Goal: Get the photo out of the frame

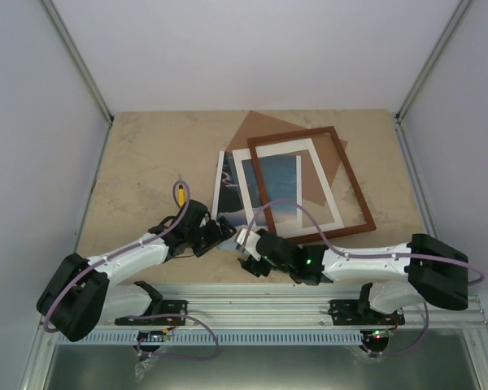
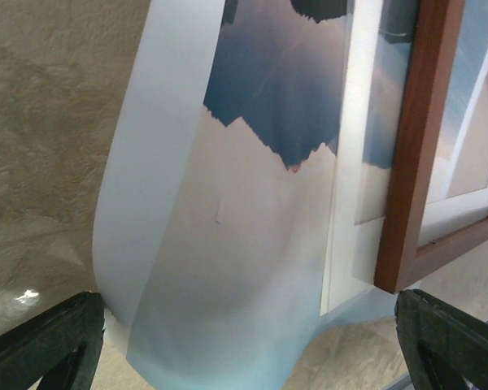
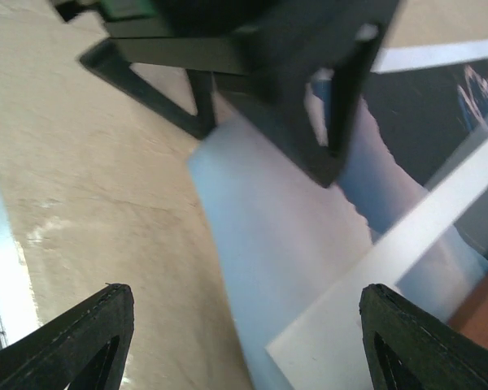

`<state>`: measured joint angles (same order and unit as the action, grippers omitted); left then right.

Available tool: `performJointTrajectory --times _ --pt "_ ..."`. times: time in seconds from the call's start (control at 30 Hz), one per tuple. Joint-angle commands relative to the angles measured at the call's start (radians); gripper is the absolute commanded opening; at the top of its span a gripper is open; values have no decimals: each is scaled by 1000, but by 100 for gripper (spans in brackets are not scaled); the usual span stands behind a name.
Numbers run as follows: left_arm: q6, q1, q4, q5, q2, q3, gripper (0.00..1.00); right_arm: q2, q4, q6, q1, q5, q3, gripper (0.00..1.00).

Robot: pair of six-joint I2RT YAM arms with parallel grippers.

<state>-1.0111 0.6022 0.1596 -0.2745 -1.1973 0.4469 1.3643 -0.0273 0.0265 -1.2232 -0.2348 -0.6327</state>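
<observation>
Left of table (image 1: 138,162) centre, photo (image 1: 229,188) lies picture-up, its right part under white mat (image 3: 390,276) and frame (image 1: 354,179), near edge bowed upward. Left gripper (image 2: 252,341) spread wide around that edge. Right gripper (image 3: 244,333) less wide, over near corner.

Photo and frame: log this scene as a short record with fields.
photo: flat on table, left part exposed, right part under mat and frame; near edge bowed up in the left wrist view
frame: lying skewed over mat
mat: white, under frame, over photo
backing board: loose, behind frame, partly beneath it
left gripper: open, fingers straddling photo's near edge
right gripper: open, low over photo's near edge
task state: photo not yet clear of frame
</observation>
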Motion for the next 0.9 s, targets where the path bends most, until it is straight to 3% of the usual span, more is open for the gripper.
performJointTrajectory --times 0.0,0.2,0.63,0.87 --pt "1 6 -38 -7 46 -14 99 55 -107 -18 -91 -159 -9 77" --pt "-9 6 -68 -13 85 -46 99 179 -123 -12 -143 -313 -48 76" --pt "-11 5 -141 -43 105 -91 99 373 -139 70 -153 -444 -140 74" --pt "-15 6 -157 -50 126 -102 99 384 -176 128 -144 -542 -122 74"
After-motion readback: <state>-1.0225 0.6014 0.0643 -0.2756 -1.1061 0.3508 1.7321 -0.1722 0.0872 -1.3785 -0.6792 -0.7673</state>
